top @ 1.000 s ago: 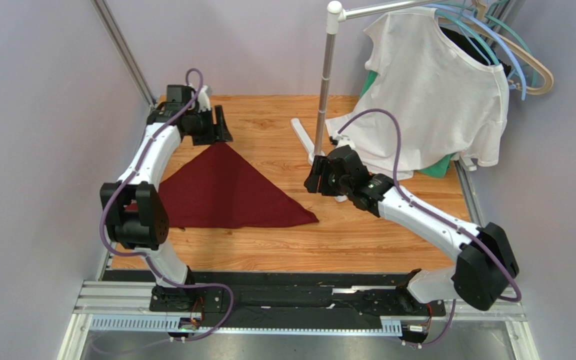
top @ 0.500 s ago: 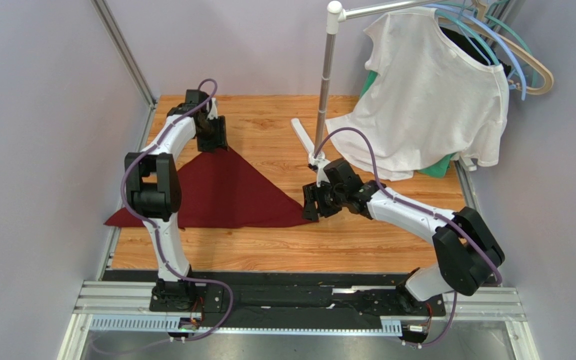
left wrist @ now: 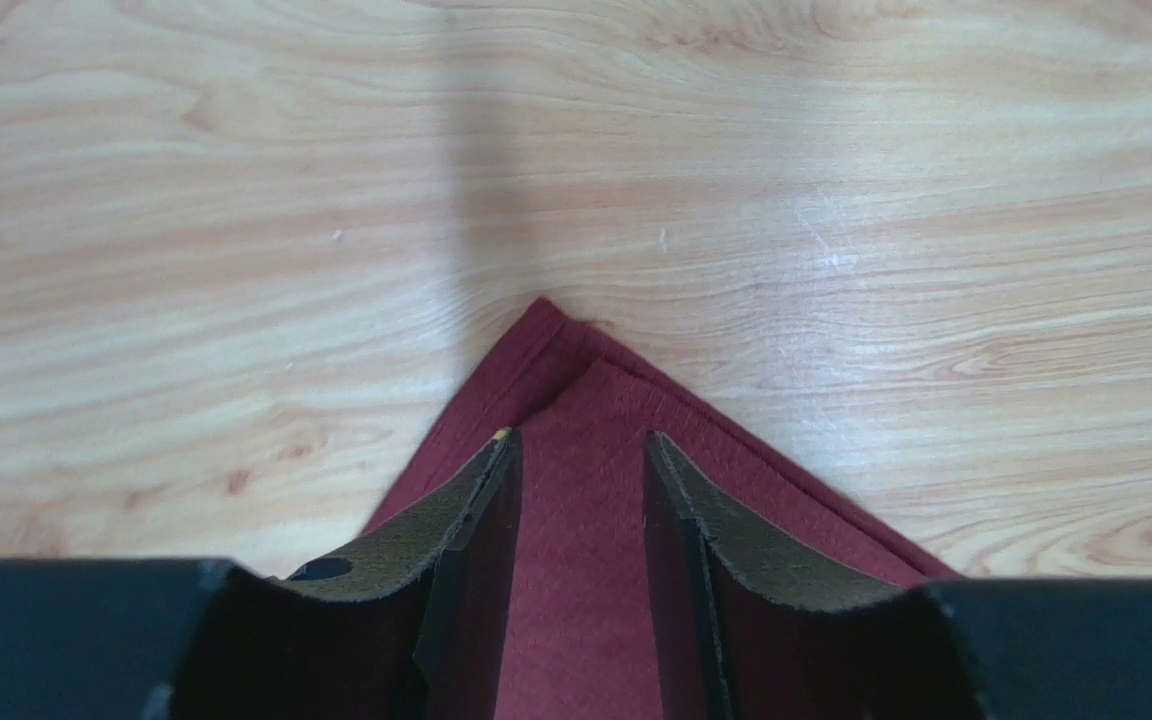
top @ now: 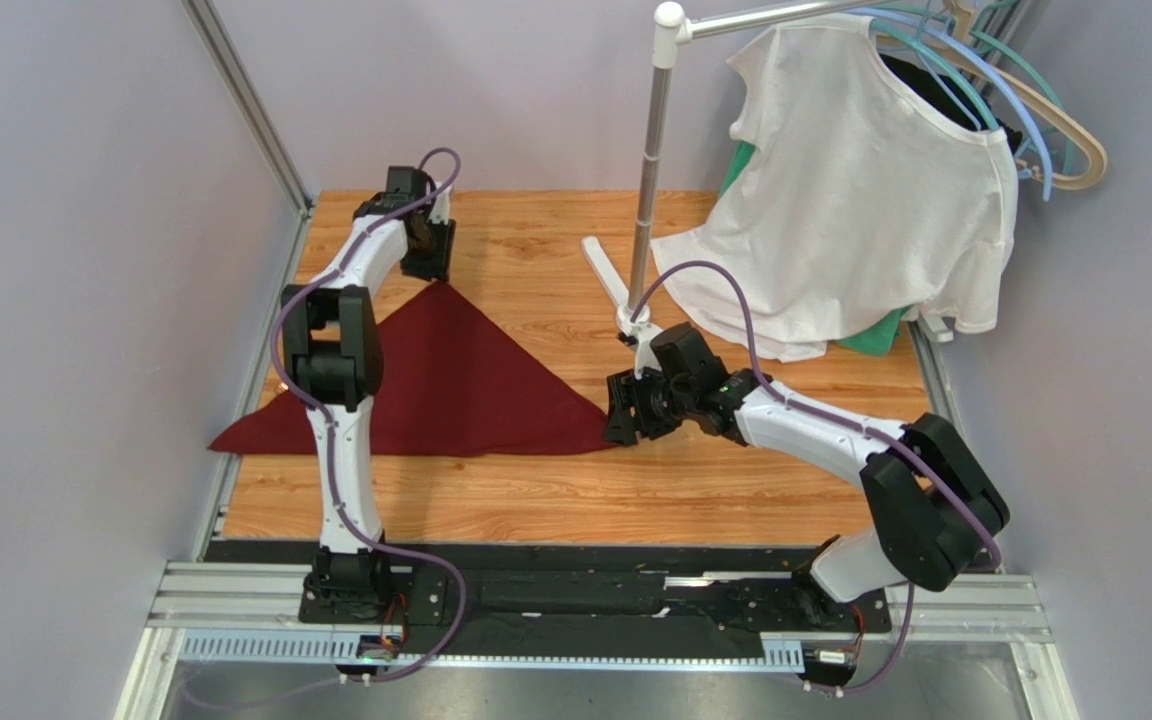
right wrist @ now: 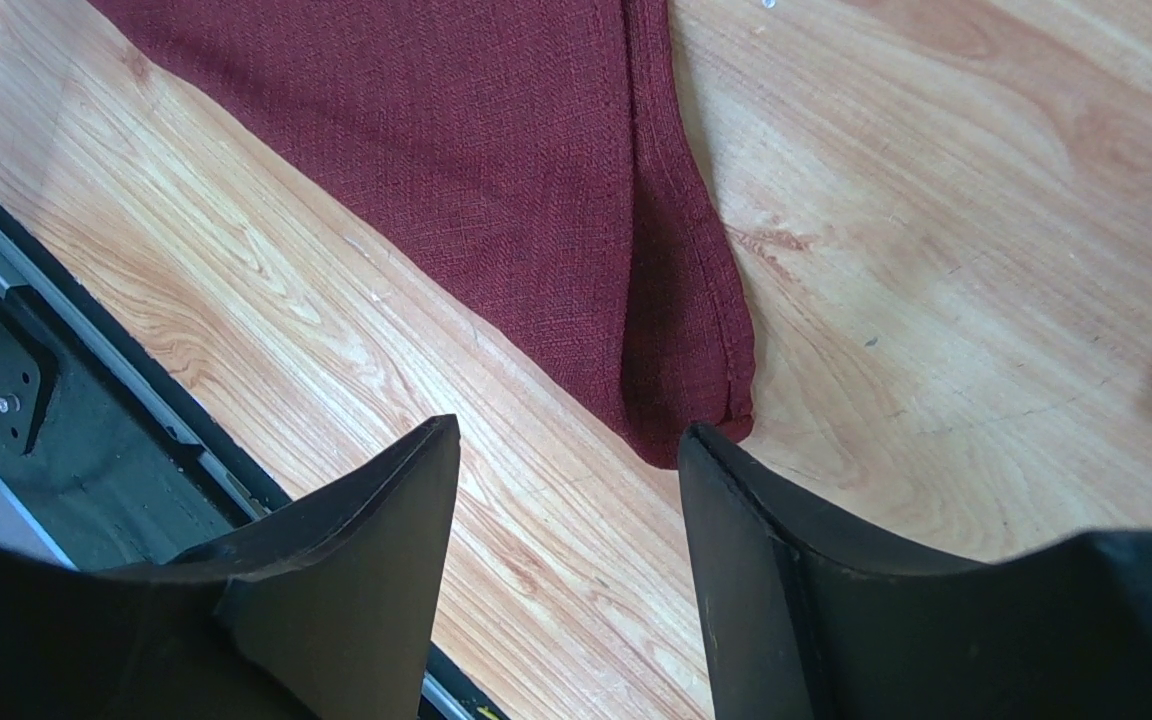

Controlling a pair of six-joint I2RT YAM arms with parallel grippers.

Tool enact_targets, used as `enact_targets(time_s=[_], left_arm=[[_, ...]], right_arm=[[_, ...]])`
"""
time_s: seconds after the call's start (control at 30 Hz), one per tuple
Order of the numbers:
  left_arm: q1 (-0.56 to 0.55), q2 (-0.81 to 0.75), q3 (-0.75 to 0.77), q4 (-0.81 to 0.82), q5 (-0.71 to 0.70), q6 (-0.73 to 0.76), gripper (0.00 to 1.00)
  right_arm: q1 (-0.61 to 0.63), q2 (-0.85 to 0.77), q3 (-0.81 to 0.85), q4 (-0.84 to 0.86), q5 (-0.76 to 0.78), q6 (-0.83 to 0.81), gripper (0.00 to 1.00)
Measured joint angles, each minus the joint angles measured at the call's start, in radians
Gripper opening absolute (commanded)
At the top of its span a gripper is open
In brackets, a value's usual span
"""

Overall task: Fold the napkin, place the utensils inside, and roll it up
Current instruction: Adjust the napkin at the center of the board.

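While napkin (top: 447,383) lies triangular, flat on table (top: 687,480).

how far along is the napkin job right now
First fold looks done: the napkin lies as a flat triangle on the table. In hand: the left claw, open, at its far tip; the right claw, open, at its right corner. Left: utensils, none in view, and the roll.

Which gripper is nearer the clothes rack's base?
Right. The right gripper hovers at the napkin's right corner, just in front of the base; the left gripper is over the napkin's far tip.
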Motion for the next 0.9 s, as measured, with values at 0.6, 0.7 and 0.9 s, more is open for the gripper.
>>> enact_targets(time_s=[0.6, 0.7, 0.9], left_arm=[[-0.003, 0.123, 0.164, -0.072, 0.035, 0.113, 0.37], [-0.002, 0.123, 0.164, -0.072, 0.038, 0.116, 0.34], [-0.002, 0.124, 0.164, -0.084, 0.049, 0.122, 0.34]], right_arm=[[0.0, 0.0, -0.061, 0.042, -0.007, 0.057, 0.59], [0.0, 0.0, -0.061, 0.046, -0.008, 0.062, 0.59], [0.0, 0.0, -0.064, 0.046, -0.007, 0.069, 0.59]])
